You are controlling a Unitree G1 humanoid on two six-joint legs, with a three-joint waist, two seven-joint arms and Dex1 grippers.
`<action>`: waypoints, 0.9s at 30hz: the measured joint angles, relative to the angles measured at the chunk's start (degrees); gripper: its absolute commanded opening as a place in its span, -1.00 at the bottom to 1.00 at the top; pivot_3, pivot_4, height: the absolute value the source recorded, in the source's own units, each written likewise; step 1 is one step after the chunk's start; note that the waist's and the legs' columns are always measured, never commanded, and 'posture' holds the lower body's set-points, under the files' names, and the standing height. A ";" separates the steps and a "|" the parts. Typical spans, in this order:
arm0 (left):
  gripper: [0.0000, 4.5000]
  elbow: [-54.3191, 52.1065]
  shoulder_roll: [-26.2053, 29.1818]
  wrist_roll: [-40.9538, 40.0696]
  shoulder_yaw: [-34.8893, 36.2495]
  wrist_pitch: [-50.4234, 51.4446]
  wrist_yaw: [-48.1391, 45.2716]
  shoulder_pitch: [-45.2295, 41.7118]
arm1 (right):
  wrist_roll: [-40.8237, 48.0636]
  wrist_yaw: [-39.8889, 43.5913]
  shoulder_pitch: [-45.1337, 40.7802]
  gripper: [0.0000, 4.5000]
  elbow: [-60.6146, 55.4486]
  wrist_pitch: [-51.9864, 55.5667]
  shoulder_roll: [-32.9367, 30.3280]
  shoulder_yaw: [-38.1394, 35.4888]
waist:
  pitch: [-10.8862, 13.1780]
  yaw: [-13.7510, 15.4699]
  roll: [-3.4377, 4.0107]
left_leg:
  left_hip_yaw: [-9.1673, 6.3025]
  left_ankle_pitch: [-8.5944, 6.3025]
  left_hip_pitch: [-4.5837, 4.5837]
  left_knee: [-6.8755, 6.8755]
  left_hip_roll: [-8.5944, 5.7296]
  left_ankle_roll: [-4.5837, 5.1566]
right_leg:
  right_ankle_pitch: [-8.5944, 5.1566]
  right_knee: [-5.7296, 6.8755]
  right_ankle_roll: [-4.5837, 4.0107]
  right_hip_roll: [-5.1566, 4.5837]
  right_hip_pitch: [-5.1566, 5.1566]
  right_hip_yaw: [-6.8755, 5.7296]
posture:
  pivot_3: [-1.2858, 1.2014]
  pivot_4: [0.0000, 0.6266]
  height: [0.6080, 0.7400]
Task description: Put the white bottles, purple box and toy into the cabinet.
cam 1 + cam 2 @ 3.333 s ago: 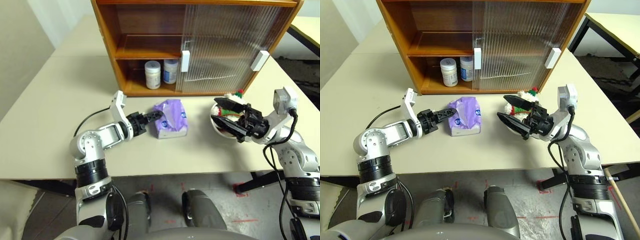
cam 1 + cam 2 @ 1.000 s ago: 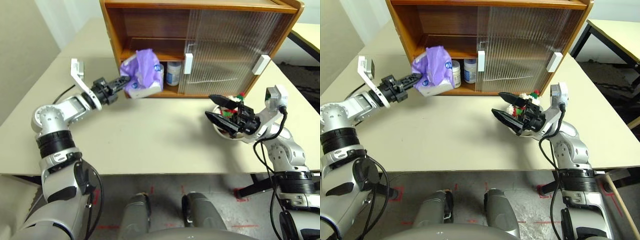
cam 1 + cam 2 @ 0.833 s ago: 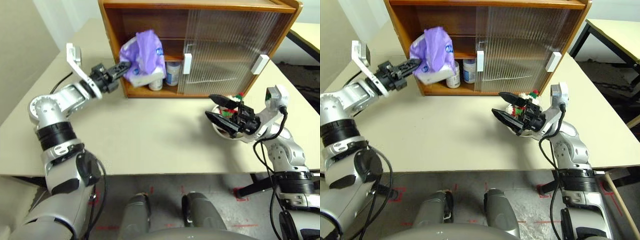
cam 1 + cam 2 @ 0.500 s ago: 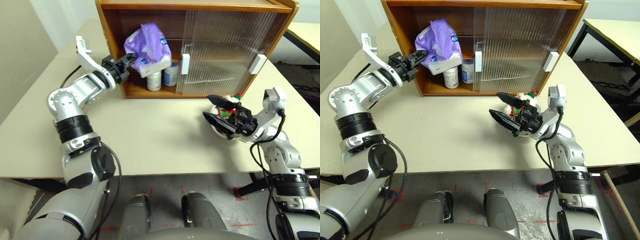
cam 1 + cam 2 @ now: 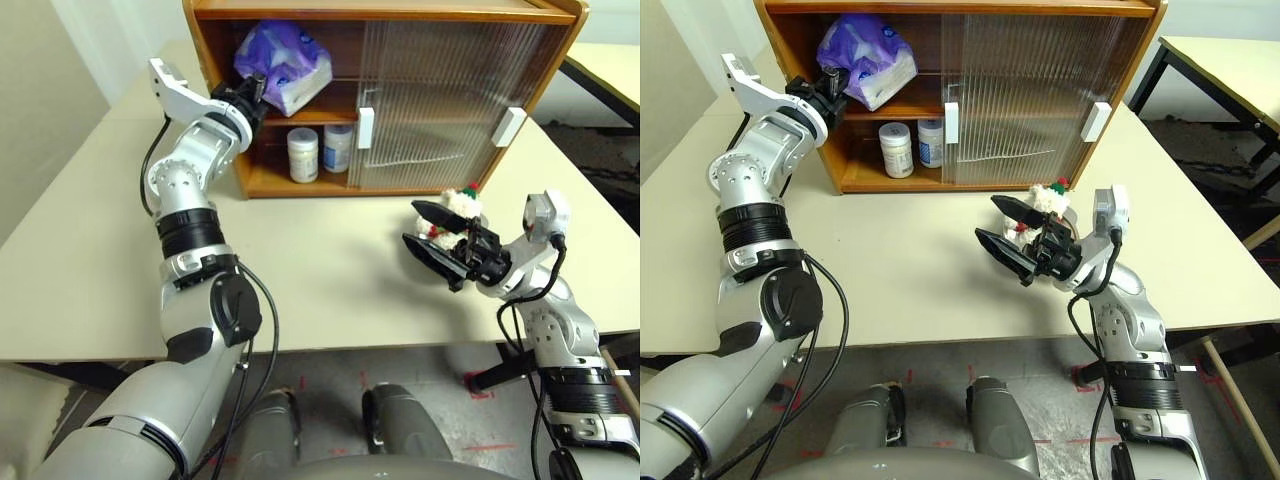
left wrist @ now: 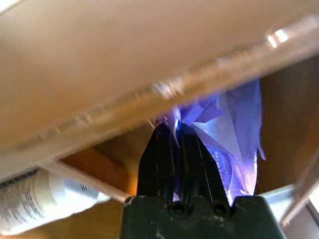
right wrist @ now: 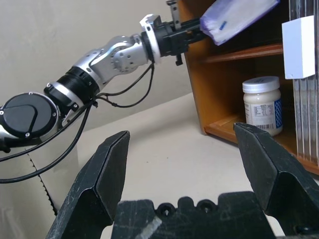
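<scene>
The left gripper (image 5: 257, 92) has its fingers clenched on the near edge of the purple box (image 5: 285, 72), which sits in the cabinet (image 5: 400, 15) on the upper shelf's left, open side. Two white bottles (image 5: 303, 154) stand on the lower shelf below it. The right gripper (image 5: 428, 232), fingers spread wide and grasping nothing, hangs over the bench (image 5: 320, 270) just beside the toy (image 5: 462, 203)

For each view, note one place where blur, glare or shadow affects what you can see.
Left wrist view: the cabinet edge streaks with blur, while the purple box glows backlit. Right eye view: the ribbed doors blur whatever lies behind. Right wrist view: the left hand looks dark against the pale wall.
</scene>
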 measured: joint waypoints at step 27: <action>-0.75 -18.83 21.14 13.19 -30.11 0.23 -40.06 17.83 | 0.03 0.53 -2.60 1.00 2.20 -0.08 -0.91 0.17 | -0.20 1.15 0.17 | 0.03 0.06 0.06 0.04 0.02 -0.10 | -0.28 0.20 -0.51 -0.10 0.01 -0.04 | 0.00 -0.96 1.00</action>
